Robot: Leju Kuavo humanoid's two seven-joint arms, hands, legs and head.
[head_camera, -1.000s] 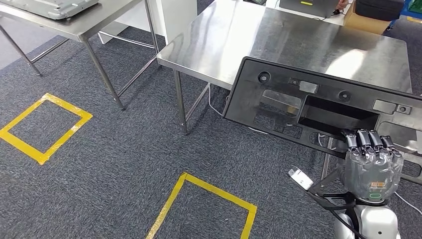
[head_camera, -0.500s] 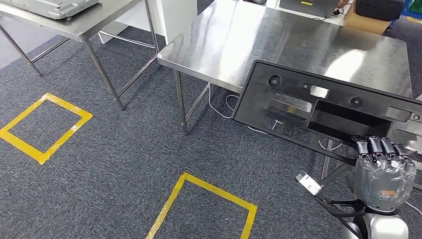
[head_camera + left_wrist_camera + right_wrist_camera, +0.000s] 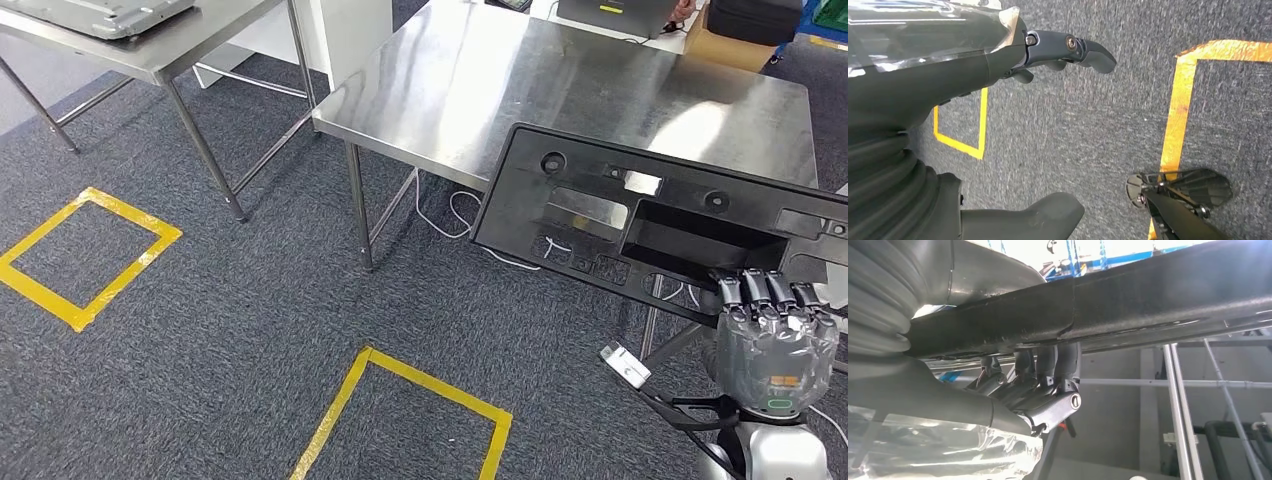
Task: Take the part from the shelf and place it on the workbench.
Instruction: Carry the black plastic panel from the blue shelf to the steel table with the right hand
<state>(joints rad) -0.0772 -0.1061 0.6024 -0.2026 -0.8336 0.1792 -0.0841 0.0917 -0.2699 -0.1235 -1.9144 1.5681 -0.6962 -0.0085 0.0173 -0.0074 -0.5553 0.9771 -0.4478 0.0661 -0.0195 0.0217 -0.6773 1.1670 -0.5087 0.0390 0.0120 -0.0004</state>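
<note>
Floor: dark grey carpet (image 3: 230,330) with yellow tape squares (image 3: 85,255). Furniture: steel table (image 3: 150,45) far left; white cabinet (image 3: 350,30) beyond.

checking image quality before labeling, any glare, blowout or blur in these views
Head view: sharp, with bright glare on the steel workbench. Right wrist view: blown-out backlight above the black part, leaving the right hand dim. Left wrist view: evenly lit, carpet slightly soft, left hand close.

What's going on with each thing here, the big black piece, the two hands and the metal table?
Black panel: held up, tilted, partly over the table edge.
Right hand: gripping the panel's lower edge.
Left hand: holding nothing, above the carpet.
Steel table: top bare.
</note>
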